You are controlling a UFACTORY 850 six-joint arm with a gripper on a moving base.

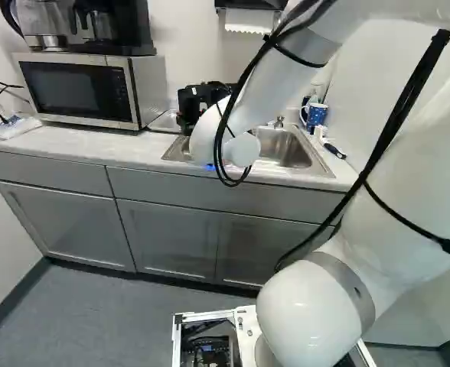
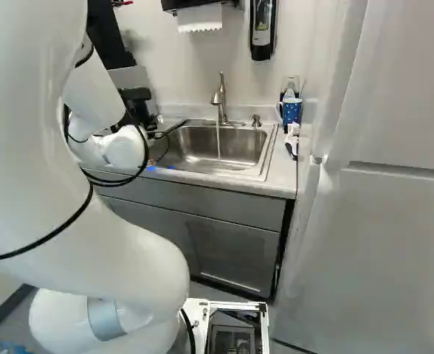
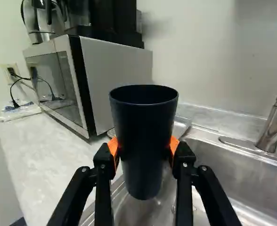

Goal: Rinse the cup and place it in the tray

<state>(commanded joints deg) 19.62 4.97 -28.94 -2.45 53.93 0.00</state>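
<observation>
Both base views look ahead and slightly down from behind the arm (image 1: 309, 313), one each side, sharing the sink (image 2: 195, 140); the wrist view looks from close above it toward the microwave (image 3: 115, 70) and wall (image 3: 199, 47).

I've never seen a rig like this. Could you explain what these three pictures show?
This is one robot arm at a kitchen sink. The two base views look ahead from behind it, left and right; the wrist view looks along its gripper, which holds a dark cup mouth up, near a metal tray. On the counter, a microwave stands to one side of the sink and a blue mug to the other. Water appears to run from the faucet.
</observation>
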